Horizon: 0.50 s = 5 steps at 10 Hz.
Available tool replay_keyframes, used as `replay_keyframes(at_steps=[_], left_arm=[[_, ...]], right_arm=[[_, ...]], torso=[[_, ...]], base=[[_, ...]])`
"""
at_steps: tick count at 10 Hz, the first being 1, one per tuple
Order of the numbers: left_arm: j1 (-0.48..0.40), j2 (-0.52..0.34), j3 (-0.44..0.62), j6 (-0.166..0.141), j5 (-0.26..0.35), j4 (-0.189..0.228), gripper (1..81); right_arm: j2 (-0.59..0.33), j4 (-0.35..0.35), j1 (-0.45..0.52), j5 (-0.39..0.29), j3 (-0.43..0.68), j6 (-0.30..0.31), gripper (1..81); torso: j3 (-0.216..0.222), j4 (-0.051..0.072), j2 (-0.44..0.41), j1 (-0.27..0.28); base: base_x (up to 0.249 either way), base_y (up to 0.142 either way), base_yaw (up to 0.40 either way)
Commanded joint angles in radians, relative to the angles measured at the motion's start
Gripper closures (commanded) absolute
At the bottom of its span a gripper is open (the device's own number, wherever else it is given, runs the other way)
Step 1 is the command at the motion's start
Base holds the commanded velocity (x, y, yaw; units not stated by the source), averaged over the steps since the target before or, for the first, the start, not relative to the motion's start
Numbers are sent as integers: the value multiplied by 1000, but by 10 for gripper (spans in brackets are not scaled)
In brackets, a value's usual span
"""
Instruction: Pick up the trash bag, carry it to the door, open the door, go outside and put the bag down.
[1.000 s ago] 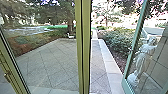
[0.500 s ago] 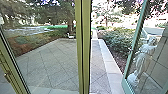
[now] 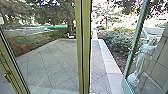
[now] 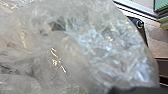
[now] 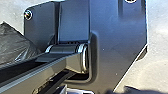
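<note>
So over on the left, the clear trash bag (image 4: 82, 47) is crowding right up by the left wrist, making that the nearer of the 2 arms. I can't tell whether the left gripper is gripping it, or how the bag's long axis is running. Mid-view, the green post (image 3: 86, 50) is standing upright, paving (image 3: 97, 65) is showing just right of it, then the door (image 3: 125, 81) is hanging open. Right gripper, wide or narrow? Can't tell.

Bright daylight outdoors — sharp glints on clear plastic (image 4: 85, 50).
</note>
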Motion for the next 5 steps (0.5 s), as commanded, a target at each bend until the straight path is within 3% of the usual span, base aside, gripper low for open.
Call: replay_keyframes(at_steps=[1,5], left_arm=[[-41,-6,7,4,54,13,811],[-46,-9,7,5,57,13,811]], right_arm=[[8,-1,50,-65,5,-5,10],[8,-2,49,-65,5,-7,10]], torso=[[0,0,0,0],[0,0,0,0]], base=[[0,0,0],[0,0,-24]])
